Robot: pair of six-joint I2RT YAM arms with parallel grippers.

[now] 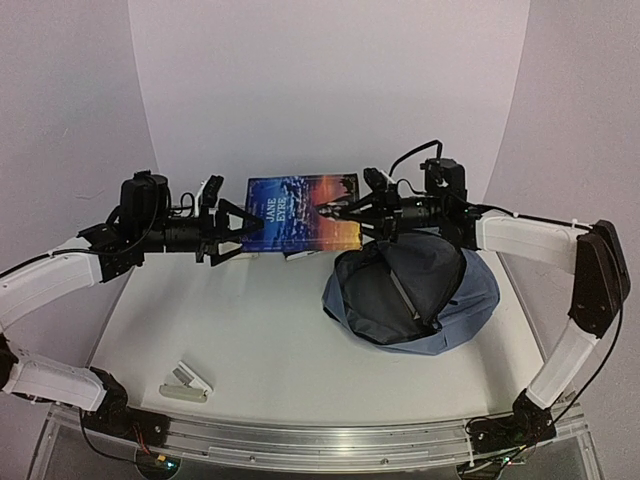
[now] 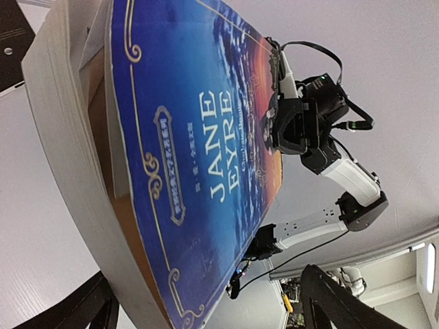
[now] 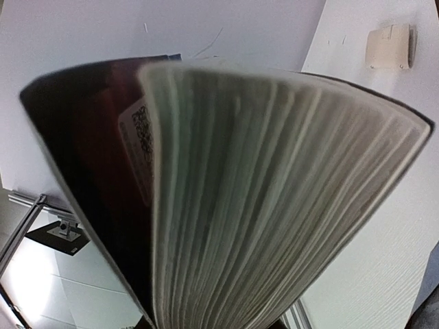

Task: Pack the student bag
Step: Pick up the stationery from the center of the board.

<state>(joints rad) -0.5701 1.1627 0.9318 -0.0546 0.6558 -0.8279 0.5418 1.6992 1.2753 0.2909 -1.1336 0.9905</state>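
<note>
1. Near-left of the student bag (image 1: 412, 300), well apart from it: small beige-and-white item (image 1: 186, 383) lying on the white table (image 1: 270, 340). Approx. stapler-shaped; too small to ID with certainty.
2. Student bag: lies on the table, right of centre. Main compartment unzipped, mouth gaping upward, dark grey lining exposed. Blue-grey shell visible round its near and right sides.
3. Up and left of the bag's far rim in the top view: book (image 1: 300, 212), "Jane Eyre", blue/orange cover. Held clear of the table, front cover toward the top cam.
4. Right gripper (image 1: 345, 213): at the book edge nearest the bag, jaws clamped on that edge. Right wrist cam: pages fan out close to the lens, dark back cover w/ white label at left.
5. Left gripper (image 1: 244, 232): at the book edge farthest from the bag, jaws spread wide. Left wrist cam: both fingers (image 2: 329, 301) stand well apart at bottom of frame, book edge between them; contact w/ the book cannot be told
</note>
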